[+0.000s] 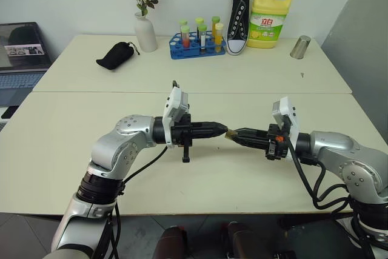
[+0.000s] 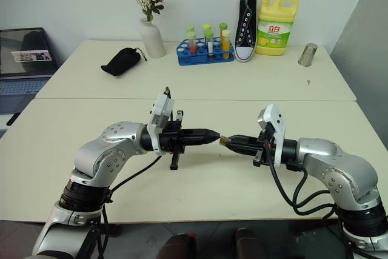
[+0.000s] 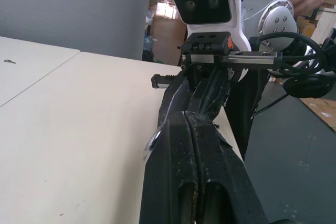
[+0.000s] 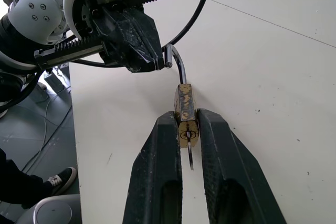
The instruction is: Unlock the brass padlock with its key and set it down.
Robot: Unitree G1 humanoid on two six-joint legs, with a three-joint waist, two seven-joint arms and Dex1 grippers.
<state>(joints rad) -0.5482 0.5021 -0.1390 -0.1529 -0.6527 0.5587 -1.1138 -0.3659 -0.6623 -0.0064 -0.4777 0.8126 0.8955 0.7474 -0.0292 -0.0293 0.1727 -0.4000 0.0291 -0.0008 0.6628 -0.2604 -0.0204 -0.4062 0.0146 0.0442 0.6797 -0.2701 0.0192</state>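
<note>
1. Two black-fingered grippers meet tip to tip above the cream table (image 1: pixel 73 150).
2. Right gripper (image 4: pixel 187 124), at 3 o'clock, pinches the small golden-brass padlock (image 4: pixel 186 113); a thin silvery key (image 4: pixel 189 156) hangs from its base.
3. Left gripper (image 1: pixel 219 130), at 9 o'clock, has its fingers pressed together, their tips touching the open silvery shackle (image 4: pixel 177 65).

The two grippers meet tip to tip above the middle of the front table. The brass padlock (image 4: pixel 186 116) sits between them.

The scene is evenly and brightly lit from overhead; soft shadows are cast on the pale surface (image 1: pixel 242 174) beneath the arms. Slight blur is seen in the near foreground of the wrist views.
</note>
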